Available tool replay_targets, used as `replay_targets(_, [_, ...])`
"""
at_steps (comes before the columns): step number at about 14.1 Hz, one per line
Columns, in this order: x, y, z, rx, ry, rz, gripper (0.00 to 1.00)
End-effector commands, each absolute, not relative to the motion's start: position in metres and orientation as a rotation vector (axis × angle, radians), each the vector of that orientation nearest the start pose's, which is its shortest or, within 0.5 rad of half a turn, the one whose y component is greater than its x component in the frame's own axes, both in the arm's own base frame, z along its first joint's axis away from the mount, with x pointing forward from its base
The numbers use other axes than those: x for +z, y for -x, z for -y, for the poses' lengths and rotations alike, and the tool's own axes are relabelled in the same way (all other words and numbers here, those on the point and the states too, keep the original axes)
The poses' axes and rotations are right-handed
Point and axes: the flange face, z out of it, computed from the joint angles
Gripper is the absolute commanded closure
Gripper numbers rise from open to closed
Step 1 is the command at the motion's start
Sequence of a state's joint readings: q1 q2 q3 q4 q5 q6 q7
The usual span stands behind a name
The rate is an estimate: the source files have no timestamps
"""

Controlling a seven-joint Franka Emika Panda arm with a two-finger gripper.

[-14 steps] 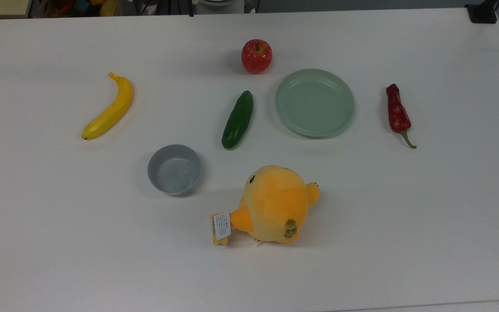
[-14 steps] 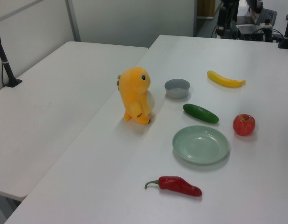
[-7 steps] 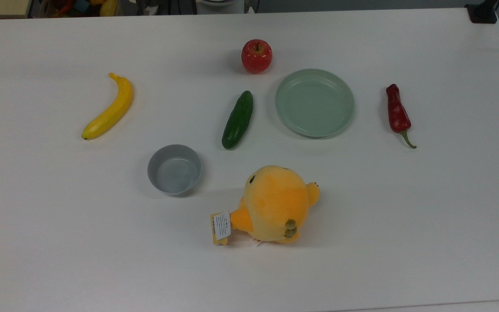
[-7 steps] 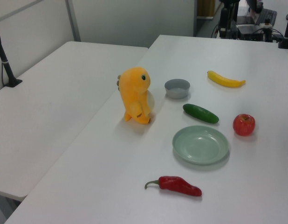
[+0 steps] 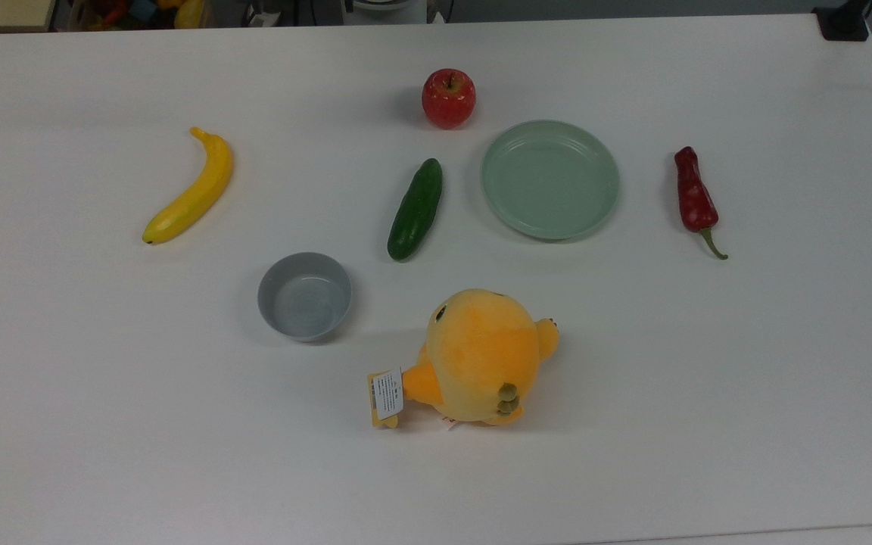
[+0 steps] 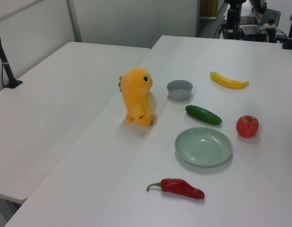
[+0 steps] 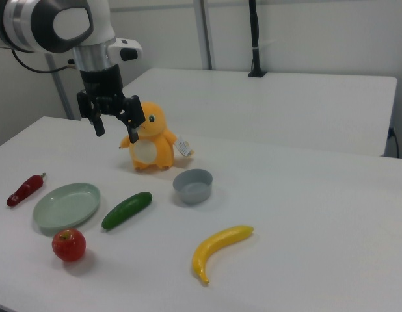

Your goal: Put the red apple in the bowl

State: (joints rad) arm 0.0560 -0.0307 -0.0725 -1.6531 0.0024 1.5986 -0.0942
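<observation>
gripper [image 7: 114, 122] high, fingers apparently spread, pointing down

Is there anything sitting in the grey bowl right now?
No, in the top view the bowl shows a bare inside, and the red apple sits apart on the table.

The glossy red apple [image 5: 448, 98] sits upright, stem up, well apart from the small, empty grey bowl [image 5: 304, 296] standing upright.

dark arm part at the left view's upper edge shifted slightly, tabletop items unmoved
</observation>
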Motion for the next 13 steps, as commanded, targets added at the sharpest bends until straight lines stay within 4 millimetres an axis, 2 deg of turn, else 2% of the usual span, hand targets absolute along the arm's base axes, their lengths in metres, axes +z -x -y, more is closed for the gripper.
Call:
replay_targets(1, [0.611, -0.545, 0.007, 0.011, 3.104, 0.127, 0.0])
replay_targets(9, [0.606, -0.544, 0.005, -0.011, 3.097, 0.127, 0.0])
replay_targets(11, [0.595, -0.542, 0.002, -0.001, 3.092, 0.137, 0.0])
replay_targets(12, [0.58, -0.541, -0.024, -0.007, 3.089, 0.217, 0.0])
replay_targets(13, [0.57, -0.535, -0.034, -0.053, 3.089, 0.243, 0.0])
